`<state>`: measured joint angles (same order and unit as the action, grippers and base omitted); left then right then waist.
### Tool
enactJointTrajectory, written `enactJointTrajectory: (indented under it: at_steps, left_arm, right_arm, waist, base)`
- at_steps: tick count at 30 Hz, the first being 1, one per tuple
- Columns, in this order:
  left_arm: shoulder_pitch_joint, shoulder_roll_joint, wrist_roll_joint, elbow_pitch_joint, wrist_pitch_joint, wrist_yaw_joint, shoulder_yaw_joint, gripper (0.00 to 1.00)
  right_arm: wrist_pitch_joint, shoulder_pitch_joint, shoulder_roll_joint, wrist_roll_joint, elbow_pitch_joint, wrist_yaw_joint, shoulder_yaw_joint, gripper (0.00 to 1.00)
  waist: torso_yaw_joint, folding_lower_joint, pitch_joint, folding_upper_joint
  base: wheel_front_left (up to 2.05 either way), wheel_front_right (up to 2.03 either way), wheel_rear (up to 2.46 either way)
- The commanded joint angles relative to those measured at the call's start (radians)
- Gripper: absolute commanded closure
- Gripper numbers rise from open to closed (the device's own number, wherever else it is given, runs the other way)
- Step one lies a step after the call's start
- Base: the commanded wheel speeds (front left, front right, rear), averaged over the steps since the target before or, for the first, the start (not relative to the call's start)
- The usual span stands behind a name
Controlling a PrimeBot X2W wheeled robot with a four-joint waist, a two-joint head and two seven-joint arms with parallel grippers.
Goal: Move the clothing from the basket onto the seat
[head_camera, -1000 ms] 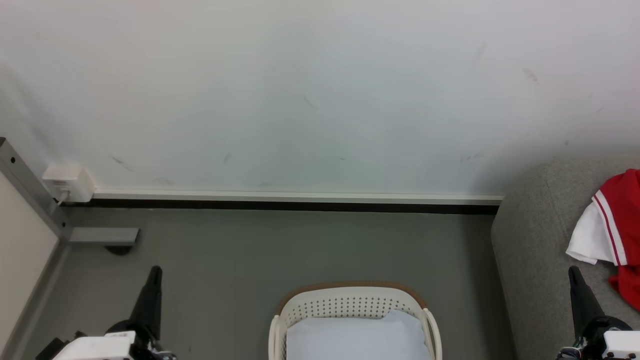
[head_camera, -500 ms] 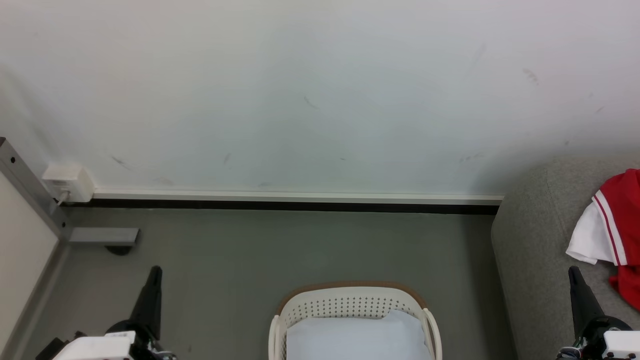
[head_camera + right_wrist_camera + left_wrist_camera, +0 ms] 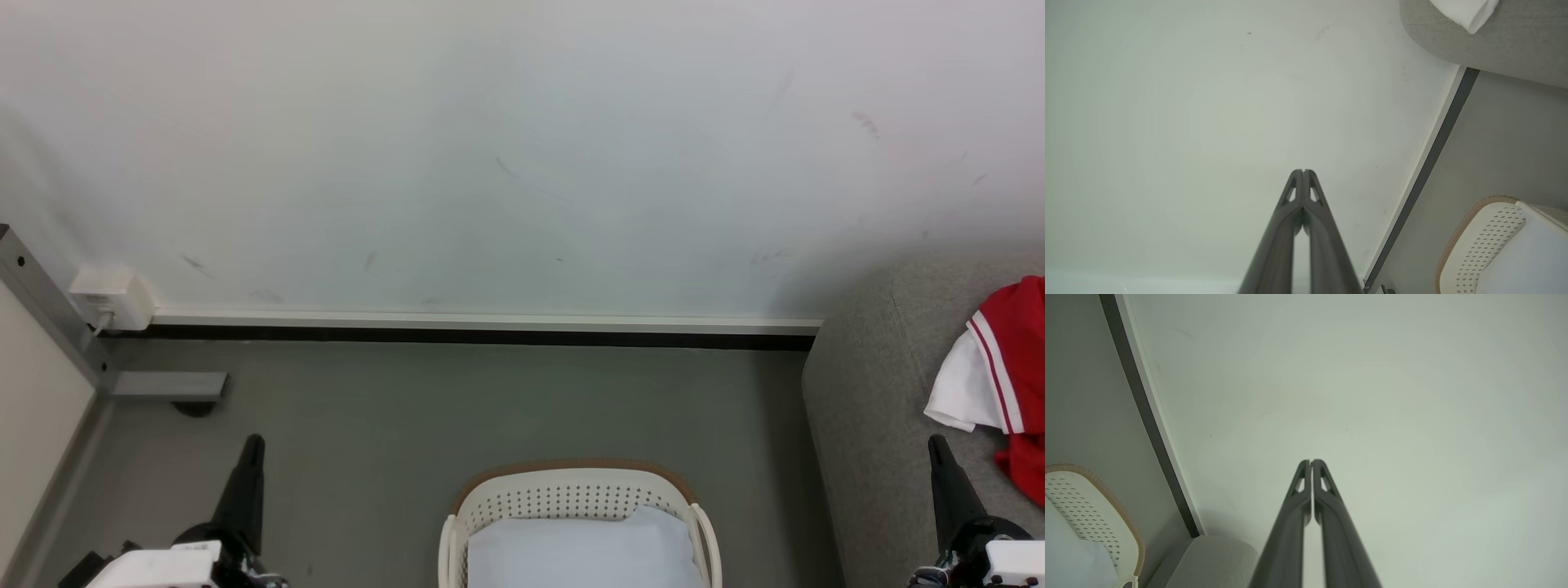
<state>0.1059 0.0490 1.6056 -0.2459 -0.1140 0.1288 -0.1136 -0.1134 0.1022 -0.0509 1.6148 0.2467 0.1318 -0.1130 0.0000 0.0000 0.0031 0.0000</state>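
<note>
The cream basket (image 3: 571, 496) with a brown rim stands on the floor at the bottom centre of the head view, holding a pale blue-white sheet (image 3: 581, 551). Red and white clothing (image 3: 1002, 369) lies on the grey seat (image 3: 865, 392) at the right edge. My left gripper (image 3: 254, 441) is shut at the lower left, over the floor and apart from the basket. At the lower right my right gripper (image 3: 936, 441) is shut above the seat, just left of the clothing. Both wrist views show fingertips pressed together, left gripper (image 3: 1311, 461) and right gripper (image 3: 1303, 171), with the basket (image 3: 1094, 506) (image 3: 1482, 232) to one side.
A white wall (image 3: 522, 155) with a skirting board (image 3: 482, 321) runs across the back. A white socket box (image 3: 112, 297) and a grey metal post (image 3: 49, 310) with a foot (image 3: 169, 385) stand at the left. Grey floor (image 3: 457, 408) lies between basket and wall.
</note>
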Motion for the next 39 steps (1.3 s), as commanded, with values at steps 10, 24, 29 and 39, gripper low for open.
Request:
enactJointTrajectory:
  at_steps: [10,24,29,39]
  left_arm:
    - [0.007,0.002,0.013,0.001,-0.004,0.005,-0.002,1.00]
    - [0.007,0.002,0.013,0.001,-0.004,0.005,-0.002,1.00]
    - [0.007,0.002,0.013,0.001,-0.004,0.005,-0.002,1.00]
    - [0.007,0.002,0.013,0.001,-0.004,0.005,-0.002,1.00]
  right_arm:
    - [-0.004,0.012,0.000,-0.003,-0.004,-0.002,-0.004,1.00]
    - [-0.004,0.012,0.000,-0.004,-0.004,-0.002,-0.005,1.00]
    - [-0.004,0.012,0.000,-0.004,-0.004,-0.002,-0.005,1.00]
    - [-0.004,0.012,0.001,-0.004,-0.004,-0.002,-0.005,1.00]
  waist:
    - [0.000,0.0000,0.000,0.0000]
    - [0.000,0.0000,0.000,0.0000]
    - [0.000,0.0000,0.000,0.0000]
    - [0.000,0.0000,0.000,0.0000]
  base:
    - [0.00,0.00,0.00]
    - [0.00,0.00,0.00]
    - [0.00,0.00,0.00]
    - [0.00,0.00,0.00]
